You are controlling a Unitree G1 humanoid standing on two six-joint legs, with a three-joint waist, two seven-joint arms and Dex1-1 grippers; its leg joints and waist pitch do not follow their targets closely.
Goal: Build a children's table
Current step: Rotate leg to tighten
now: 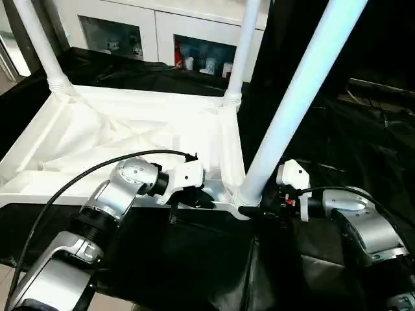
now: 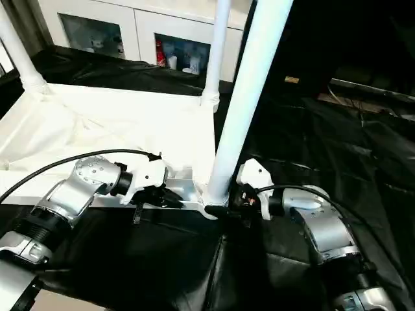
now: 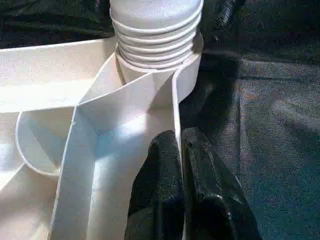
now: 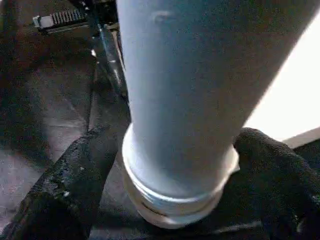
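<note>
While the children's table [image 1: 130, 129] lies upside down on a black cloth [image 1: 350, 142], you can see its white plastic top with the ribbed underside facing up, smooth walls and thin ribs running toward the round corner sockets. Three round tube legs stand up from it: the near leg [image 1: 305, 84] rises from the front corner socket between your two arms, a second leg [image 1: 241, 52] stands at the far corner, and a third leg [image 1: 40, 45] at the far left corner. In the left wrist view the near leg's collared end [image 3: 155, 35] shows stacked rings where it sits in the socket. Your left pincer [image 3: 182, 190] has its two black fingers pressed together on the thin rim wall of the top, just beside that socket. Your right pincer [image 4: 175, 200] stands wide, its rough black fingers [image 4: 75, 175] on either side of the near leg's base; whether they touch it you cannot tell. Behind stands a white cabinet [image 1: 162, 26] with small bottles inside, their labels unreadable.
</note>
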